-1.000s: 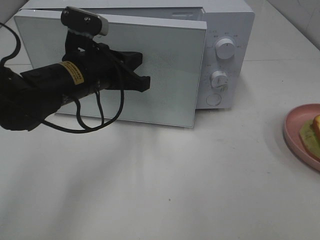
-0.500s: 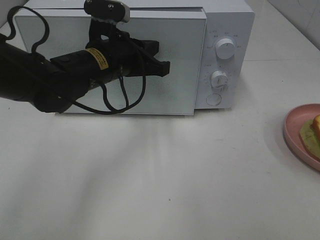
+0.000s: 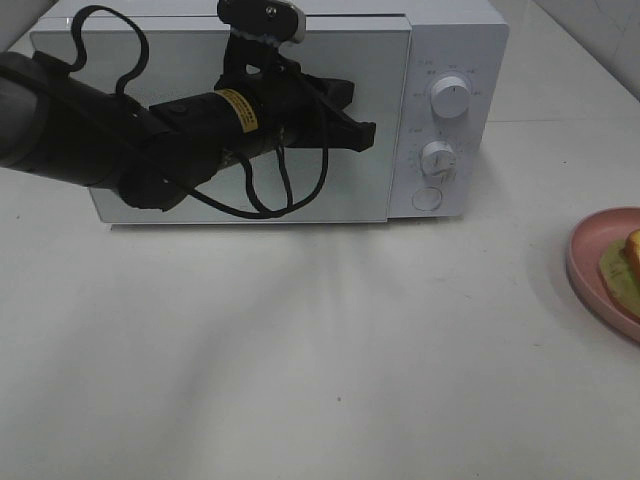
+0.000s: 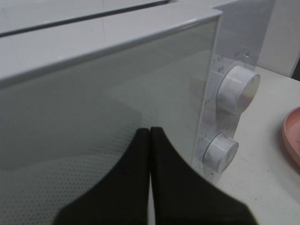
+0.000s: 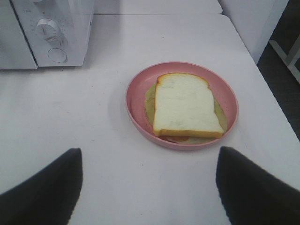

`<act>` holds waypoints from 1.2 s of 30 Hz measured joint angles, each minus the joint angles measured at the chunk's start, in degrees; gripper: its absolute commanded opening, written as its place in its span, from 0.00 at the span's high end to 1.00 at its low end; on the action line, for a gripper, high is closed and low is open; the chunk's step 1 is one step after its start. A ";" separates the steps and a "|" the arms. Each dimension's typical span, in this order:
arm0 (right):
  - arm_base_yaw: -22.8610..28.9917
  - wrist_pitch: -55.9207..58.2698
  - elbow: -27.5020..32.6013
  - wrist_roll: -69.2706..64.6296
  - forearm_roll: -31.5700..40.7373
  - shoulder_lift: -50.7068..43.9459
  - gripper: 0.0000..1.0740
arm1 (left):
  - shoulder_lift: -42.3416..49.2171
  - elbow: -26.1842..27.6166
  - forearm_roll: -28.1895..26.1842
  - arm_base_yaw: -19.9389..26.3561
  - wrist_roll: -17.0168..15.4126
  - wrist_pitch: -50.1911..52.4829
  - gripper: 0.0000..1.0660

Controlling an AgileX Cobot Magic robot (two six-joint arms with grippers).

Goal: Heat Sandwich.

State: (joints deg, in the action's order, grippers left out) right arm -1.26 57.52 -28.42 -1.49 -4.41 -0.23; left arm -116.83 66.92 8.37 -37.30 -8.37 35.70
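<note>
Left gripper [image 3: 362, 135] pressed flat against the glass door [image 3: 380, 120] of the white microwave [image 3: 455, 40], jaws squeezed fully together with nothing between them, tips close to the door's edge nearest the control panel. Door lying flush with the microwave body, seemingly shut. Two round knobs [image 4: 238, 89] and a round button [image 3: 427, 199] stacked on the panel beside the door. Microwave standing at the far edge of the white counter [image 3: 330, 350], toward its left corner. Right gripper [image 5: 147, 187] spread wide and empty, hovering above the counter short of the pink plate [image 5: 136, 110], touching nothing. Sandwich [image 5: 185, 105] resting on that plate at the counter's right edge, well apart from the microwave, pale bread with an orange-yellow crust on top, green filling showing at the sides.
</note>
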 measured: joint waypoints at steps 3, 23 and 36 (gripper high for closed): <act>0.00 0.00 0.00 0.00 0.00 0.00 0.30 | -0.97 2.01 -0.23 0.00 0.06 -0.29 1.00; 0.00 0.00 0.00 -0.06 0.00 0.00 0.30 | -1.78 4.13 -0.57 -1.09 0.06 -2.12 1.00; 0.00 0.00 0.00 -0.06 0.00 0.00 0.30 | 1.78 -0.52 -4.70 -1.66 0.06 -2.23 1.00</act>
State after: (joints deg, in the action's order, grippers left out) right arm -1.26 57.52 -28.42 -1.55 -4.41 -0.23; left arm -115.05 66.41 3.67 -38.96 -8.31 33.46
